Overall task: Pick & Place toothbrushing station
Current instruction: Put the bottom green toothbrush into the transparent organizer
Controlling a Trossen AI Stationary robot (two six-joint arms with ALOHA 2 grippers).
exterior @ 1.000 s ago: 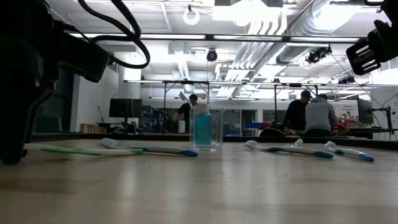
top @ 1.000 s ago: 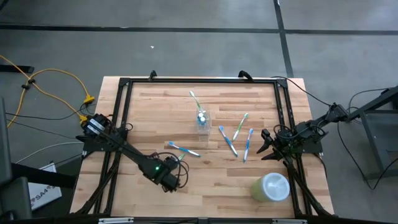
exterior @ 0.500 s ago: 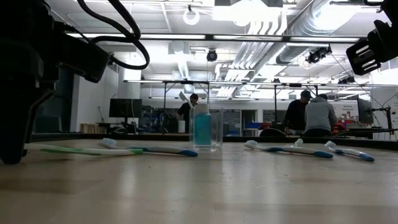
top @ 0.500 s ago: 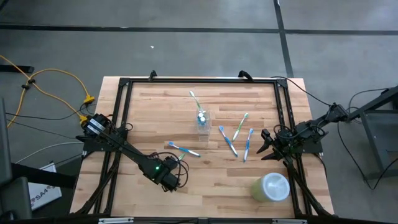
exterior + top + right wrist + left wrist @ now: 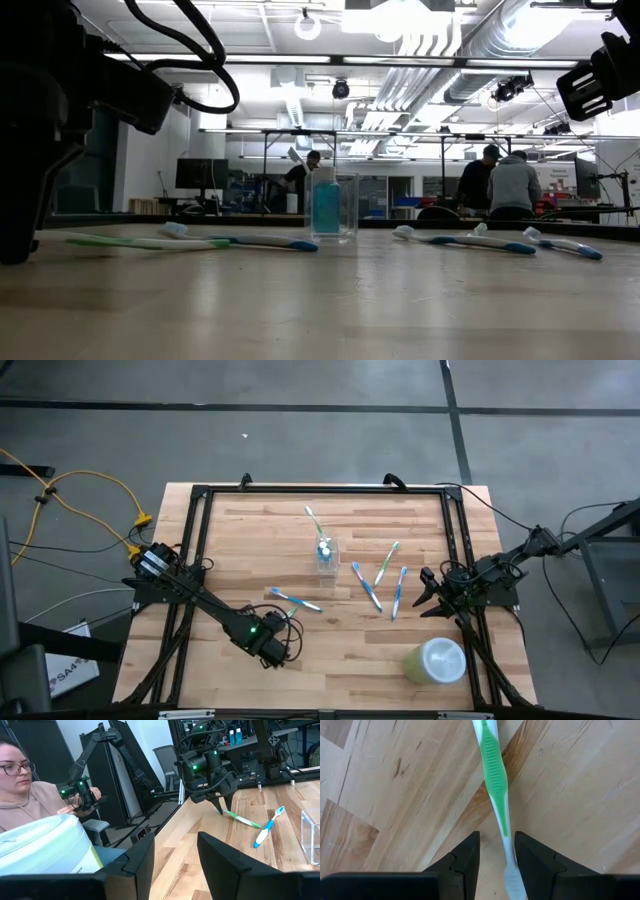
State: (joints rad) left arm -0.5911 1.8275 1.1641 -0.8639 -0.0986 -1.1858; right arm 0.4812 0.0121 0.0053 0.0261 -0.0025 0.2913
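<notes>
A clear plastic cup (image 5: 325,554) with small blue-and-white tubes inside stands at the table's middle; it also shows in the low view (image 5: 333,207). Several blue and green toothbrushes lie flat around it: one blue (image 5: 296,600), three to the right (image 5: 385,578); one green one stands leaning in the cup. My left gripper (image 5: 270,650) is open near the front left, fingers pointing down on either side of a green toothbrush (image 5: 494,775) lying on the wood, close to its bristle end. My right gripper (image 5: 428,592) is open and empty at the right edge.
A pale green round container (image 5: 437,660) stands at the front right, close to my right arm. A black metal frame (image 5: 320,489) runs around the table. A person (image 5: 30,790) sits beyond the table's left side; others stand in the room behind (image 5: 505,185).
</notes>
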